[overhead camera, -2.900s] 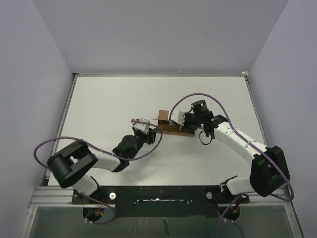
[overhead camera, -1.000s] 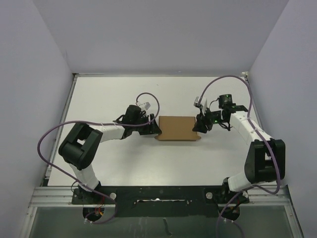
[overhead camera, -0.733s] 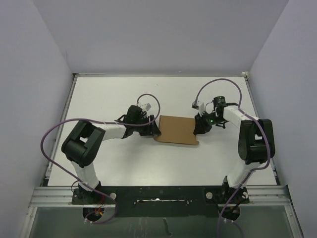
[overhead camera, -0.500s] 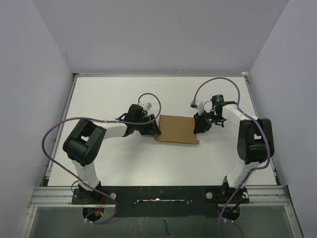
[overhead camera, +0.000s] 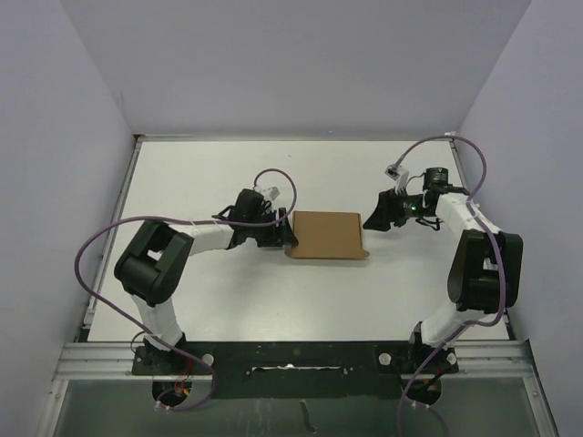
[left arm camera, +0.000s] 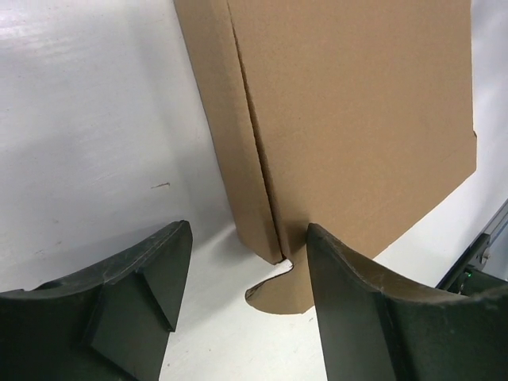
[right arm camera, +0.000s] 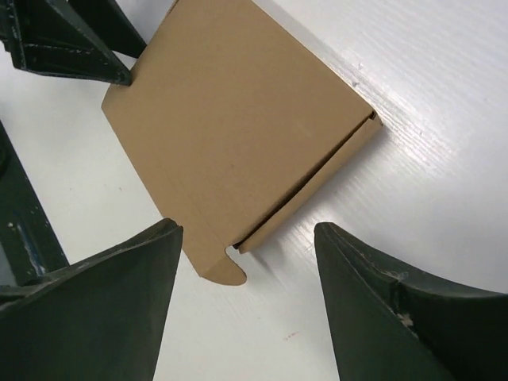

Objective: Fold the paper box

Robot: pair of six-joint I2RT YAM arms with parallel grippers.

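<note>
1. At the middle of the white table [overhead camera: 209, 182], the paper box [overhead camera: 326, 235] lay flat as a folded brown rectangle, its broad panel facing up.
2. At the box's 9 o'clock edge in the overhead view, the left gripper [overhead camera: 286, 235] sat low against the table, its fingers [left arm camera: 135, 294] spread apart and clamping nothing.
3. In the left wrist view, those two dark fingers stood on either side of the box's near corner. A narrow side wall met the top panel there, and a small rounded tab [left arm camera: 274, 295] stuck out onto the table.
4. At the box's 3 o'clock side, the right gripper [overhead camera: 372, 221] hung just beside the edge but apart from it, its fingers likewise wide and empty.
5. In the right wrist view, the box lay ahead at 12 o'clock, with its nearest corner showing between the fingertips.
6. Above each arm, a purple cable [overhead camera: 91, 246] looped from wrist to base.
</note>
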